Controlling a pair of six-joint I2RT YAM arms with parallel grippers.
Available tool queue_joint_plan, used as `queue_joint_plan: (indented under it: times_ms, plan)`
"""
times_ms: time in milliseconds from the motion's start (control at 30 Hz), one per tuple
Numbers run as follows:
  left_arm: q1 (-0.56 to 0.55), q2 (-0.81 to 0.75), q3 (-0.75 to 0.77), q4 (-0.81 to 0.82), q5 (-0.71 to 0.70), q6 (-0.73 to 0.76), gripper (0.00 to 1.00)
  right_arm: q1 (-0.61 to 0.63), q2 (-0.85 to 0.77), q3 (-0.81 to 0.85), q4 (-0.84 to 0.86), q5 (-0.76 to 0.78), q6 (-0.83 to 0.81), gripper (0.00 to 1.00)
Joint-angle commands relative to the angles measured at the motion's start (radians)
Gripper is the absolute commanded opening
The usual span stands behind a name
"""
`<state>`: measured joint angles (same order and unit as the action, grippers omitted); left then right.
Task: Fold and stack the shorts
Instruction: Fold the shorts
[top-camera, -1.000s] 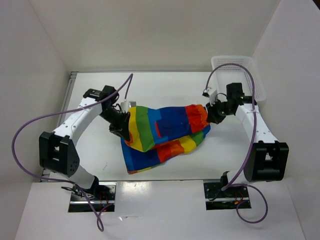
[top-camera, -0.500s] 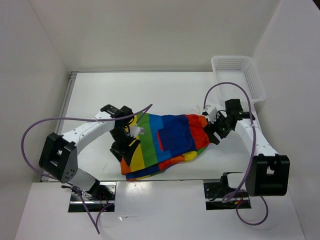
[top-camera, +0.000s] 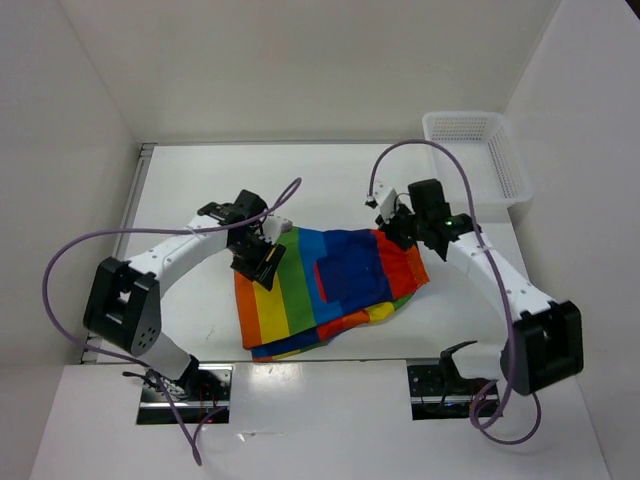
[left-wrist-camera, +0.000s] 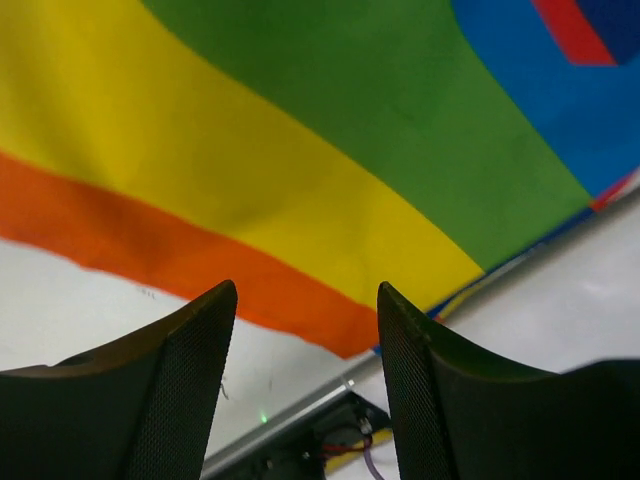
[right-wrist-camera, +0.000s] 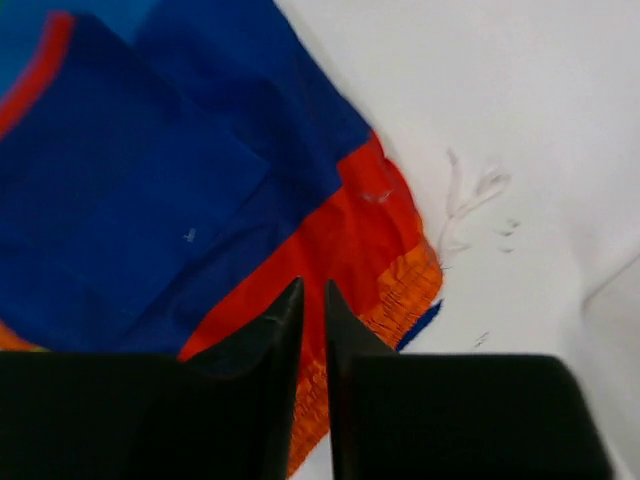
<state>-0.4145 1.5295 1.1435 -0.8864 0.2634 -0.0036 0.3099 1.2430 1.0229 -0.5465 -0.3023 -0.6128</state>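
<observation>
Left end effector (top-camera: 258, 256), jaws wide and empty, hangs over the orange-yellow end of the shorts (top-camera: 320, 290). These lie doubled over on the table (top-camera: 190, 200) between both arms, long axis running toward the right end effector (top-camera: 392, 222). Its jaws stand a narrow slit apart, empty, above the red end. Beyond it: basket (top-camera: 470, 125).

The right tool (right-wrist-camera: 314, 300) occupies the lower edge of the frame. Its two dark fingers (right-wrist-camera: 270, 340) stand a narrow slit apart with nothing between them.

Beyond the tips lie the shorts (right-wrist-camera: 290, 130) on the white worktop (right-wrist-camera: 500, 80):
- blue pocket (right-wrist-camera: 120, 180), upper left, red-trimmed
- red stripe (right-wrist-camera: 350, 240), then the gathered orange edge (right-wrist-camera: 405, 290)
- white drawstring (right-wrist-camera: 470, 195), lying loose on the worktop just beside the edge
</observation>
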Motion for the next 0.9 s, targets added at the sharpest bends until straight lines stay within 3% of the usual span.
queue_joint_plan:
  times_ms: [0,233,467,733,833,867]
  plan:
    - [-0.017,0.063,-0.043,0.144,-0.072,0.004,0.66,0.030,0.104,-0.117,0.147,0.146,0.068,0.15]
    - [0.014,0.242,-0.022,0.269,-0.127,0.004,0.66,0.066,0.295,-0.089,0.204,0.252,0.191,0.01]
    - [0.124,0.452,0.131,0.359,-0.170,0.004,0.66,0.077,0.551,0.041,0.240,0.373,0.214,0.00]
    - [0.253,0.731,0.631,0.342,-0.233,0.004,0.65,0.077,0.953,0.602,0.240,0.459,0.309,0.00]
    - [0.264,0.758,0.807,0.313,-0.215,0.004,0.66,0.077,0.992,0.810,0.207,0.412,0.358,0.00]
    - [0.264,0.739,0.827,0.299,-0.204,0.004,0.66,0.077,0.992,0.860,0.192,0.387,0.370,0.09]
